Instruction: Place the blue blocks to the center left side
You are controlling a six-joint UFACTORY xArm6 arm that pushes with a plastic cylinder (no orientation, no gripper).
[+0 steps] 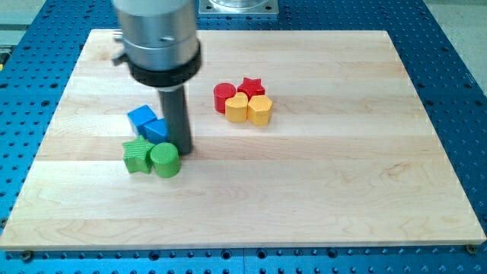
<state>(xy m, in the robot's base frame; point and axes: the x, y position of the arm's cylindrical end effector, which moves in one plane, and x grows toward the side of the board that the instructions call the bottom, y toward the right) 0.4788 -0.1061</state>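
Two blue blocks lie at the board's centre left: a blue cube (141,116) and a second blue block (157,130) touching it on its lower right. My tip (183,148) rests on the board just right of the second blue block and right of the green cylinder (164,160). A green star-like block (137,155) sits left of the cylinder, below the blue blocks. The rod hides part of the second blue block's right side.
A cluster sits a little above the view's centre: a red cylinder (224,97), a red star (251,87), a yellow heart-like block (237,108) and a yellow hexagonal block (260,109). The wooden board (342,175) lies on a blue perforated table.
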